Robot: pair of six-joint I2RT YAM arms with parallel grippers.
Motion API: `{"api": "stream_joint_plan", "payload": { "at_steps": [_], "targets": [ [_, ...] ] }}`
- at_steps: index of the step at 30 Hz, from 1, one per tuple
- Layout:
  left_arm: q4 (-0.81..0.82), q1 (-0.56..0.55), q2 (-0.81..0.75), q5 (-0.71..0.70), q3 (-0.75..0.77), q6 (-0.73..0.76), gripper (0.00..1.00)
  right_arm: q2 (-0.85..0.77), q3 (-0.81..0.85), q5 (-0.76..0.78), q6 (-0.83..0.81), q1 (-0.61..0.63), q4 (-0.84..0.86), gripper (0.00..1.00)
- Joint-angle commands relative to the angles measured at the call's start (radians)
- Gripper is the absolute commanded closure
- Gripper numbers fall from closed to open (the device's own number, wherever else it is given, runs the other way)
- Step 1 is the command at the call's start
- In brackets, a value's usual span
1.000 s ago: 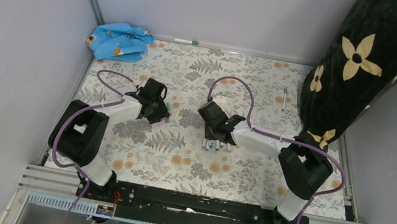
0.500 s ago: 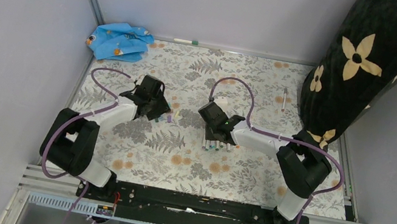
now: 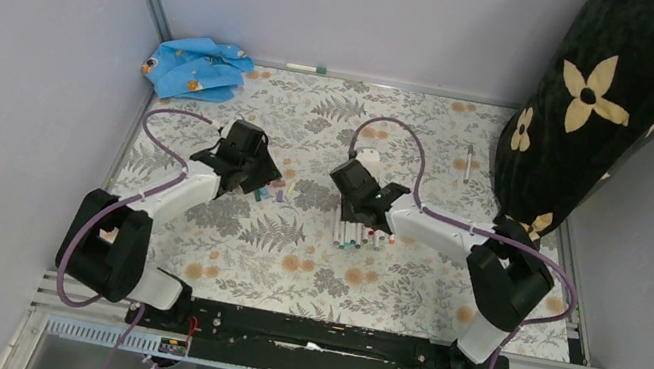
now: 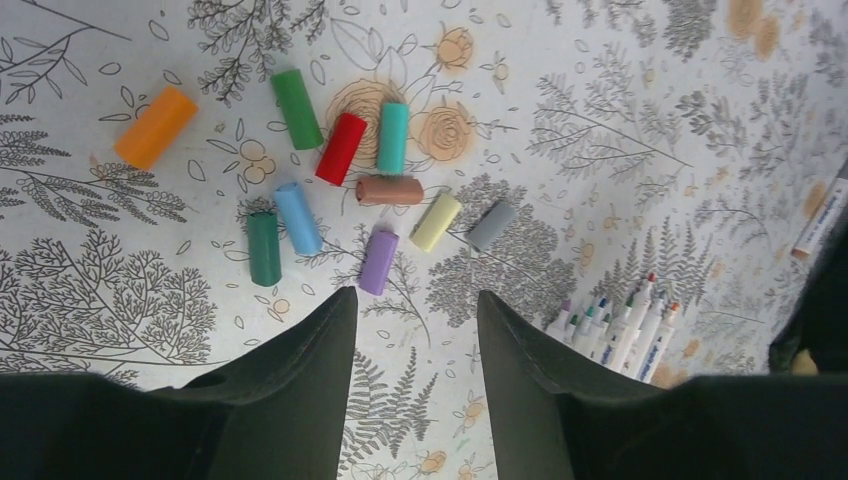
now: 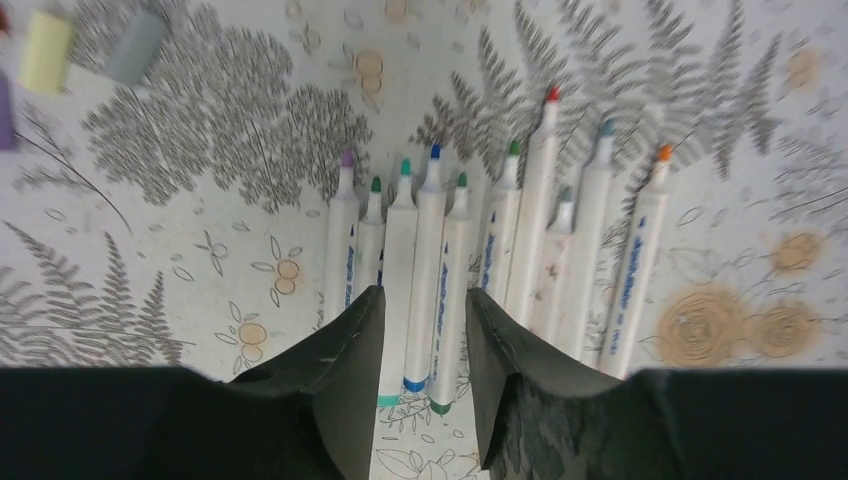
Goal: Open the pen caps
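Pens (image 5: 425,260), uncapped, in a row; pen caps (image 4: 340,148) loose toward desk's left edge. Left fingers (image 4: 300,380), right fingers (image 5: 345,370): parted, empty. Advice: rise straight, sparing row.

The left arm (image 3: 163,201) is angling from its base at the near edge of the table (image 3: 288,269) toward the left-centre. Its wrist is bending down, so the left gripper (image 4: 412,300) is pointing at the surface. Its two dark fingers (image 4: 300,360) are standing apart with nothing between them. The right arm (image 3: 442,230) is angling from the near right toward the middle. The right gripper (image 5: 420,300) is likewise facing down, jaws parted and empty.
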Motion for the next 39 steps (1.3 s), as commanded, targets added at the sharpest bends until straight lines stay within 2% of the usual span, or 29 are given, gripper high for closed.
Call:
{"api": "stream_joint_plan", "payload": {
  "at_steps": [1, 4, 7, 11, 16, 24, 34, 39],
  "targets": [
    [0.033, -0.008, -0.056, 0.008, 0.035, -0.007, 0.46, -0.107, 0.112, 0.099, -0.054, -0.090, -0.034, 0.58],
    [0.078, -0.009, -0.086, 0.044, 0.030, -0.007, 0.40, -0.107, 0.153, 0.083, -0.087, -0.197, -0.052, 0.52],
    [0.124, -0.009, -0.098, 0.104, 0.027, -0.004, 0.33, -0.079, 0.196, 0.063, -0.123, -0.307, -0.050, 0.41],
    [0.256, -0.008, -0.100, 0.211, -0.002, -0.013, 0.29, -0.002, 0.249, 0.012, -0.154, -0.455, -0.039, 0.32],
    [0.373, -0.009, -0.080, 0.287, -0.016, -0.044, 0.27, 0.125, 0.326, -0.012, -0.200, -0.583, -0.024, 0.27],
    [0.499, -0.009, -0.020, 0.341, -0.044, -0.078, 0.27, 0.291, 0.442, -0.049, -0.231, -0.727, -0.007, 0.26],
    [0.585, -0.010, 0.039, 0.349, -0.076, -0.110, 0.27, 0.424, 0.506, -0.090, -0.256, -0.808, -0.017, 0.26],
    [0.605, -0.011, 0.051, 0.343, -0.082, -0.125, 0.27, 0.460, 0.505, -0.147, -0.257, -0.837, -0.020, 0.30]
  ]
}}
